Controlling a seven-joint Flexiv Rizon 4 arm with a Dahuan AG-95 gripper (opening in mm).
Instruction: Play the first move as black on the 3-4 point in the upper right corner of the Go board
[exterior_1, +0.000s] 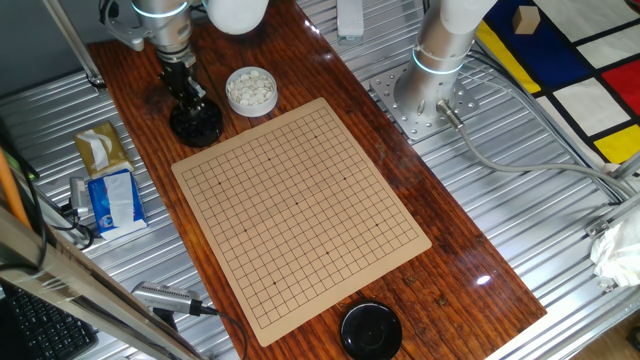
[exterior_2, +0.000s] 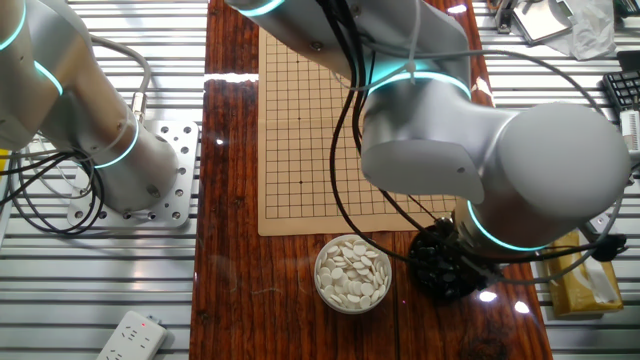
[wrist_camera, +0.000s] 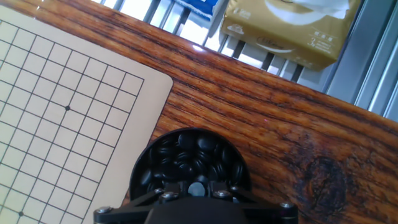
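Your gripper (exterior_1: 188, 98) hovers over the bowl of black stones (wrist_camera: 189, 163) off the Go board (exterior_1: 300, 210)'s corner; finger state unreadable; pinch one stone only; lift straight.

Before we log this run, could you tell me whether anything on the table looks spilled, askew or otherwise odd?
Nothing stands out. The Go board lies flat with no stones on it, the white stones sit inside their bowl, and the black stones fill theirs beside the board's corner, under the claw. No stone lies loose on the wood.
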